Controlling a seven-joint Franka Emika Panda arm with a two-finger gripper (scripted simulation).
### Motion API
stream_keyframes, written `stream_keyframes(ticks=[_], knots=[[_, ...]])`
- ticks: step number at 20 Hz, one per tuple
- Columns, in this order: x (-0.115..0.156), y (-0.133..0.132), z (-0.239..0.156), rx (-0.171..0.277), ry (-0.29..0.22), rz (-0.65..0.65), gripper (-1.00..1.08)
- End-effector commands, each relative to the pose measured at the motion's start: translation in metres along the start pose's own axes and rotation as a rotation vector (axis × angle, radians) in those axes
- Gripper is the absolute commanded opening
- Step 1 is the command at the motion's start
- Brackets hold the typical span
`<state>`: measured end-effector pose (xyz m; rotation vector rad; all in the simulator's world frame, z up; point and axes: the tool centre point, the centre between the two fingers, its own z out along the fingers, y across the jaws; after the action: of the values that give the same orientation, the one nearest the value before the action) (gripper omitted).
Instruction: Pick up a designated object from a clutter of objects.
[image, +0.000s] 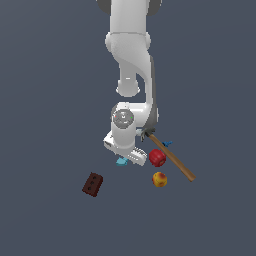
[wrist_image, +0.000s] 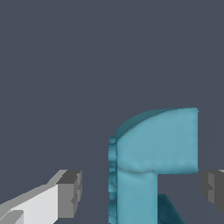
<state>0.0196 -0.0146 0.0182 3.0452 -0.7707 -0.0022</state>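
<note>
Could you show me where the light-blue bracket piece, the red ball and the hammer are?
light-blue bracket piece (wrist_image: 153, 148): wrist view, on its broad upper face.
red ball (image: 157, 157): exterior view, centre of the ball.
hammer (image: 172, 158): exterior view, midway along its wooden handle.

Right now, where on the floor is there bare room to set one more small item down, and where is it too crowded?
Bare floor lies on the exterior view's left of the dark red holed brick and below the yellow-red ball. It is crowded around the gripper: light-blue bracket piece, red ball, wooden-handled hammer, small blue piece.
</note>
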Motion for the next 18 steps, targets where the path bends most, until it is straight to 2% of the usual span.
stream_keyframes(ticks=[1,18], knots=[[0.001,0.000,0.001,0.001,0.001,0.000,-1.00],[-0.002,0.002,-0.009,0.001,0.002,-0.001,-1.00]])
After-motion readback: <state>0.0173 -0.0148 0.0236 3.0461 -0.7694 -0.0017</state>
